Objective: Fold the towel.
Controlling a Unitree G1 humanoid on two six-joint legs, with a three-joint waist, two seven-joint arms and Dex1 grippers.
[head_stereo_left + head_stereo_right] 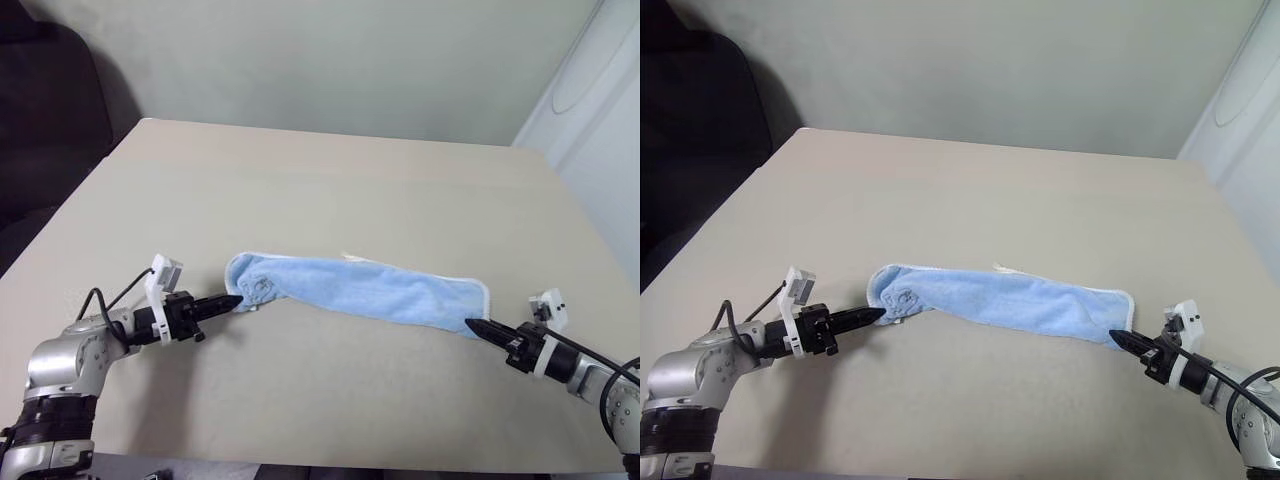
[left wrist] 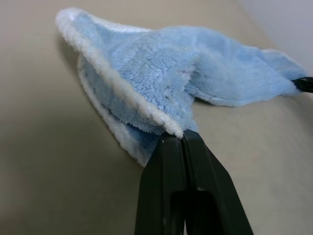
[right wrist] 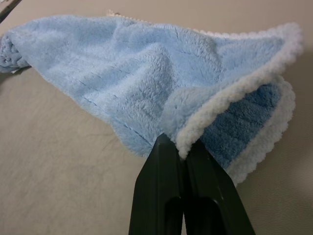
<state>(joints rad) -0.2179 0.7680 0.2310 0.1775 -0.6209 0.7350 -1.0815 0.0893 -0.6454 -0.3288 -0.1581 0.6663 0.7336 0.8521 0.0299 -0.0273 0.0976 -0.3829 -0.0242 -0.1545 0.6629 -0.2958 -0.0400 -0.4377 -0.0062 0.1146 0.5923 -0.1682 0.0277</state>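
We have the towel (image 1: 360,288) lying as a long band across the table (image 1: 330,190) nearer its front edge, our left gripper (image 1: 228,301) and right gripper (image 1: 478,326) each clamped tight on one end's hem, the left one pulling outward to straighten it.

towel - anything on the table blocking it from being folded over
Nothing visible does. The towel is pinched at each end by the left end effector and right end effector, and the table beyond it is bare.
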